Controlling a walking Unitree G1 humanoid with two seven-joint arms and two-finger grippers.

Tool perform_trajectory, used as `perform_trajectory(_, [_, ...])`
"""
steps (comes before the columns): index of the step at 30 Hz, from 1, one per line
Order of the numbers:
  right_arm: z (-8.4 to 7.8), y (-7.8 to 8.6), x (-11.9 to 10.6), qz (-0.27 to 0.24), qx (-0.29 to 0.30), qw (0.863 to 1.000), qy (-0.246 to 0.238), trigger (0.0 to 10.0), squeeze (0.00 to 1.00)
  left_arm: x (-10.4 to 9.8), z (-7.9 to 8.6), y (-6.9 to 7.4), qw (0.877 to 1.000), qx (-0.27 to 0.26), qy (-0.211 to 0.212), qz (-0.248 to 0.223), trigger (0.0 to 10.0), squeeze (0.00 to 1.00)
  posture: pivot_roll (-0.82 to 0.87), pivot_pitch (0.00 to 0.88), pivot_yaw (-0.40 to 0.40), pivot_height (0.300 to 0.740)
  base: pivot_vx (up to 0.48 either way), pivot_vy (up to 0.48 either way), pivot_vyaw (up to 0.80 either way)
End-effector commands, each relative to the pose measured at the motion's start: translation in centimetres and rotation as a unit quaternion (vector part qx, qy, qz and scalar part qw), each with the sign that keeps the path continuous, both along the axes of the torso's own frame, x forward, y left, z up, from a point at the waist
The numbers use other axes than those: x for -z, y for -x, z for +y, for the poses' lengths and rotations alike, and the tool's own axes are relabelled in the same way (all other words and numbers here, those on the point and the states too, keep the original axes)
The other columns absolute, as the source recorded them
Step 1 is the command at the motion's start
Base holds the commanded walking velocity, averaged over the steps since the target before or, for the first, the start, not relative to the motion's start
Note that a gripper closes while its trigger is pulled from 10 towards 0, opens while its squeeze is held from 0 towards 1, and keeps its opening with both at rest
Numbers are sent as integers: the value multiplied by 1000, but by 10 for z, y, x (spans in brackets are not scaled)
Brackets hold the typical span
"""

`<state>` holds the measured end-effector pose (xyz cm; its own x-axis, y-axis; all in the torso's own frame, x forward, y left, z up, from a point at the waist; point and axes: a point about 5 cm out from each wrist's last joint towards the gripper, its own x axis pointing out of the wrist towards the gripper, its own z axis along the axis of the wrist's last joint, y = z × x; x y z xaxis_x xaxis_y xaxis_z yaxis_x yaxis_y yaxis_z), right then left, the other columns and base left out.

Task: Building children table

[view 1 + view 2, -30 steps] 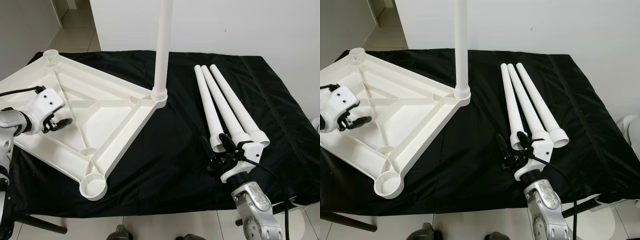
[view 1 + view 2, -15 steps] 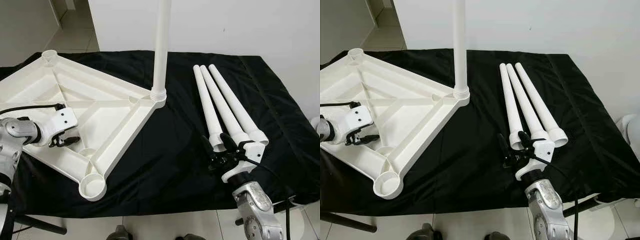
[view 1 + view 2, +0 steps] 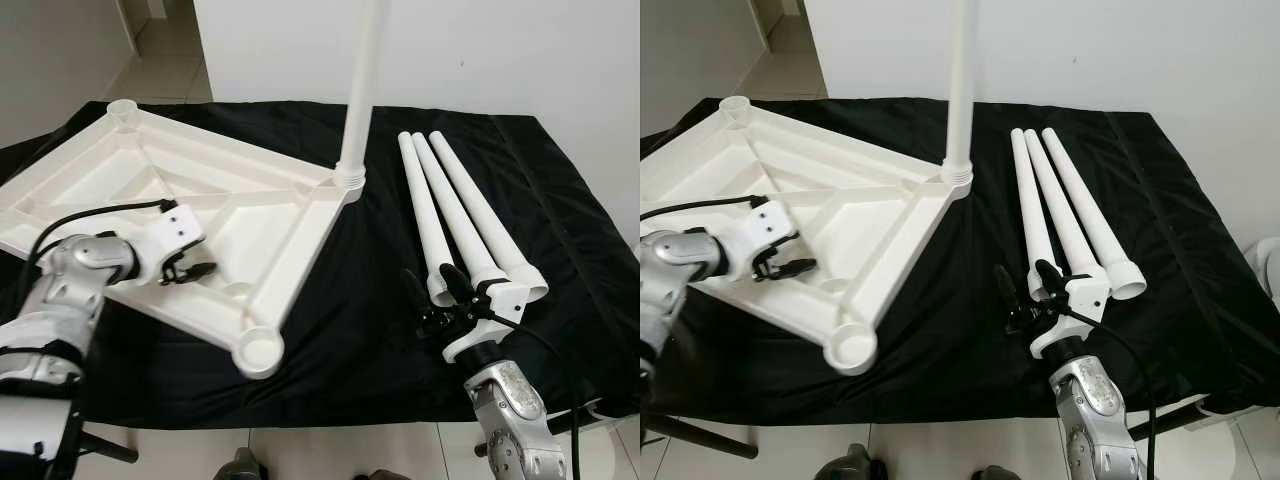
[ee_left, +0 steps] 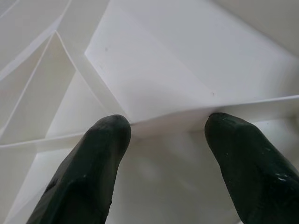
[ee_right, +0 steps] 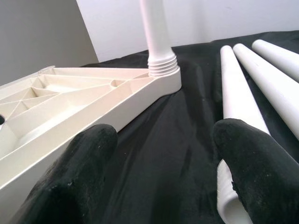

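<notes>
Table top panel: the white ribbed panel (image 3: 150,190) is being rested upside down on the black cloth (image 3: 360,300).
Screwed leg: one leg (image 3: 358,90) is being held upright in its corner socket.
Loose legs: three legs (image 3: 460,215) are being kept side by side on the cloth.
Left gripper (image 3: 790,266): fingers spread, being pushed against a panel rib, nothing grasped.
Right gripper (image 3: 432,296): fingers apart, empty, being held near the loose legs' ends.

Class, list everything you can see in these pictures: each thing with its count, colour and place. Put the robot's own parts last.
tabletop: one, white, upside down on the cloth's left side.
fitted leg: one, white, upright in the tabletop's corner socket.
loose legs: three, white, side by side on the cloth's right side.
cloth: one, black, covering the work surface.
left gripper: one, black fingers, open against the tabletop's ribs.
right gripper: one, black fingers, open near the loose legs' wide ends.
</notes>
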<state>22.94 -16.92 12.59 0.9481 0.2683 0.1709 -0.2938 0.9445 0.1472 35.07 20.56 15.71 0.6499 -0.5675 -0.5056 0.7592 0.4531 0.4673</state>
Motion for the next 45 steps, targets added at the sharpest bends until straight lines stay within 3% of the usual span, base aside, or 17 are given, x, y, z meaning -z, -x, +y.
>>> perform_trajectory(1, [1, 1, 1, -1, 1, 1000, 1, 10000, 0, -5, -9, -10, 997, -55, 20, -57, 10000, 0, 9, 35, 17, 740, 0, 0, 0])
perform_trajectory(6, [2, 1, 1, -1, 3, 1000, -1, 10000, 0, -6, -25, -17, 994, -65, 29, -77, 10000, 0, -4, 33, 27, 740, 0, 0, 0])
perform_trajectory(9, [2, 2, 1, -1, 6, 1000, -1, 10000, 0, -5, -25, -18, 995, -65, 28, -77, 10000, 0, -4, 32, 28, 740, 0, 0, 0])
perform_trajectory(11, [1, 3, 1, -1, 9, 1000, -1, 10000, 0, -6, -22, -18, 995, -64, 20, -79, 10000, 0, -6, 32, 30, 740, 0, 0, 0])
perform_trajectory(16, [0, 6, 3, 2, 11, 1000, 0, 10000, 0, -28, -2, -18, 995, -39, 58, -78, 10000, 0, -4, 32, 29, 740, 0, 0, 0])
perform_trajectory(19, [0, 6, 3, 2, 11, 1000, 0, 10000, 0, -31, 0, -17, 994, -35, 65, -76, 10000, 0, -3, 32, 28, 740, 0, 0, 0])
perform_trajectory(23, [1, 7, 4, 3, 8, 1000, 0, 10000, 0, -34, 2, -2, 991, 33, 127, -13, 10000, 0, 6, 28, 24, 740, 0, 0, 0])
perform_trajectory(24, [1, 7, 4, 3, 8, 1000, 0, 10000, 0, -34, 2, -2, 991, 33, 127, -13, 10000, 0, 6, 28, 24, 740, 0, 0, 0])
perform_trajectory(25, [2, 6, 3, 2, 7, 1000, 0, 10000, 0, -31, 0, 7, 987, 67, 142, 18, 10000, 0, 10, 26, 22, 740, 0, 0, 0])
perform_trajectory(27, [2, 6, 3, 2, 7, 1000, 0, 10000, 0, -31, 0, 7, 987, 67, 142, 18, 10000, 0, 10, 26, 22, 740, 0, 0, 0])
perform_trajectory(28, [3, 5, 3, 2, 3, 1000, 0, 10000, 0, -24, -3, 14, 984, 89, 147, 46, 10000, 1000, 18, 23, 16, 740, 0, 0, 0])
perform_trajectory(33, [5, 2, 2, 0, -5, 1000, 3, 10000, 0, 2, -9, 33, 978, 132, 113, 112, 10000, 1000, 18, 12, 7, 740, 0, 0, 0])
perform_trajectory(34, [3, 2, 2, 0, -5, 1000, 5, 10000, 0, 11, -12, 40, 976, 144, 99, 126, 10000, 463, 15, 9, 5, 740, 0, 0, 0])
perform_trajectory(35, [2, 2, 2, 0, -5, 1000, 6, 10000, 0, 16, -13, 44, 975, 152, 92, 135, 10000, 463, 15, 9, 5, 740, 0, 0, 0])
perform_trajectory(36, [1, 2, 2, 0, -5, 1000, 6, 10000, 0, 21, -14, 44, 977, 145, 81, 135, 10000, 0, 15, 8, 3, 740, 0, 0, 0])
perform_trajectory(41, [1, 2, 2, 1, -5, 1000, 8, 10000, 0, 28, -14, 38, 983, 109, 70, 129, 10000, 0, 13, 7, 0, 740, 0, 0, 0])
perform_trajectory(45, [1, 2, 2, 0, -6, 1000, 9, 10000, 0, 29, -11, 26, 991, 45, 60, 114, 10000, 0, 10, 7, 1, 740, 0, 0, 0])
